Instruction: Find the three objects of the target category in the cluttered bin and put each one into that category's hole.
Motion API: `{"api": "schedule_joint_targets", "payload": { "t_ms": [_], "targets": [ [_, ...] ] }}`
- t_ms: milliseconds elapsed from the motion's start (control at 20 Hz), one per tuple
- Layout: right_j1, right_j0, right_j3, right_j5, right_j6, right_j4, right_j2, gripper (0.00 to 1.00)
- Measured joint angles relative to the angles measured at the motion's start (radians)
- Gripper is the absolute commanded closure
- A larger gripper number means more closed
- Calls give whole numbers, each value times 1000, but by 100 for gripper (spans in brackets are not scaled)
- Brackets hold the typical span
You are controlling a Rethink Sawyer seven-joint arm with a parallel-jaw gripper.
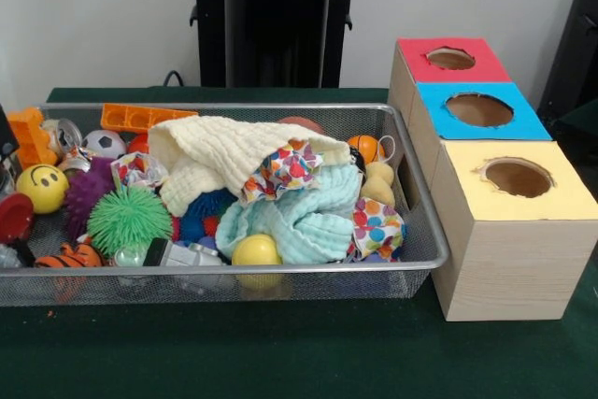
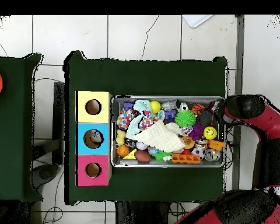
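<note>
- The wire-mesh bin (image 1: 425, 259) sits on the green desk (image 1: 280, 352), taking up the left and middle of the front view, with its long side running left to right.
- At the bin's far left lie an orange block (image 1: 28, 135), a yellow smiley ball (image 1: 41, 187) and a small soccer ball (image 1: 103, 143).
- Just right of these, a purple spiky ball (image 1: 86, 192) touches a green spiky ball (image 1: 129, 220); a tiger-striped ball (image 1: 67, 256) rests against the near wall.
- An orange perforated brick (image 1: 140, 117) leans along the far wall.
- In the middle, a cream cloth (image 1: 220, 158) is draped over the pile, overlapping a patterned heart-print cloth (image 1: 285, 171) and a pale mint cloth (image 1: 299, 221).
- A plain yellow ball (image 1: 256, 251) sits by the near wall, below the mint cloth.
- Toward the bin's right end lie a small basketball (image 1: 366, 148) and a tan peanut-shaped toy (image 1: 378, 184).
- Right of the bin, a row of three boxes stands just beside it: the yellow-topped box (image 1: 509, 231) nearest, the blue-topped box (image 1: 476, 111) in the middle, the red-topped box (image 1: 448, 61) farthest, each with a round hole in its top.
- In the overhead view the red and black arm (image 2: 265, 119) curves beside the end of the bin away from the boxes; the pincer is partly visible at the far left edge of the front view.
</note>
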State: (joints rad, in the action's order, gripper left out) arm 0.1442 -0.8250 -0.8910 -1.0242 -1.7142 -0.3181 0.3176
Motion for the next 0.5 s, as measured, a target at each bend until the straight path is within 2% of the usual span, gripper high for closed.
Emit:
{"api": "schedule_joint_targets", "payload": {
  "t_ms": [500],
  "targets": [
    [27,20,-30,32,0,-66,-2,100]
  ]
}}
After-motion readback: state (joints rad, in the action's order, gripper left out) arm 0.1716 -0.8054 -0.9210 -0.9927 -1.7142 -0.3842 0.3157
